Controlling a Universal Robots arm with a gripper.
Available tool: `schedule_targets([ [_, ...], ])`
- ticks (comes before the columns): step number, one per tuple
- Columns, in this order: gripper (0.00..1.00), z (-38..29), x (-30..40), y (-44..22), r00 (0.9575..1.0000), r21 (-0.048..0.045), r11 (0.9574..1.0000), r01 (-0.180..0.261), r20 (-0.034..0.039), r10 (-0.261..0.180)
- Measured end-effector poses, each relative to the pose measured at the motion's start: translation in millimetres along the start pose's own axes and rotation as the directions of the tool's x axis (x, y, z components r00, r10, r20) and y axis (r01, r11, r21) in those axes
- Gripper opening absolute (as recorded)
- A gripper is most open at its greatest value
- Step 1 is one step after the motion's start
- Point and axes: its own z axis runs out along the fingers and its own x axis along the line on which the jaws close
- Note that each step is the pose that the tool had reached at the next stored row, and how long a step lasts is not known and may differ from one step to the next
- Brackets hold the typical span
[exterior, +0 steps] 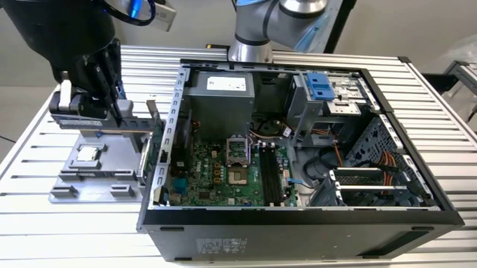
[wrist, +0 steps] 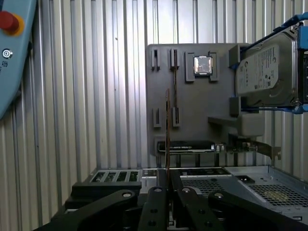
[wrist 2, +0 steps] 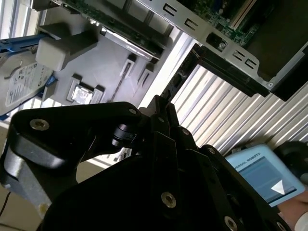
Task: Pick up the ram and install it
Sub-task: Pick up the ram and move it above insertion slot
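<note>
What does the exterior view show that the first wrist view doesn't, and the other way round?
The exterior view adds the motherboard and the power supply inside the case. The first wrist view adds a red button on a blue pendant. Both show the grey tray, hard drive, processor chip and the gripper, shut on the ram.

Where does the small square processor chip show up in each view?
Exterior view: processor chip lies in the grey holder, on the exterior view's left of the computer case.
Second wrist view: chip in the holder's square recess, beside the hard drive.
First wrist view: same recess, next to the hard drive.
Shared landmark: the grey holder.
</note>
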Motion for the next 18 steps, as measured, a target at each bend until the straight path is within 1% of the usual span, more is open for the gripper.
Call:
schedule_targets([
  [18,0.0,-0.3,-0.4,-9.6,1.0,-0.0001,1.0,0.0,-0.0001,0.0],
])
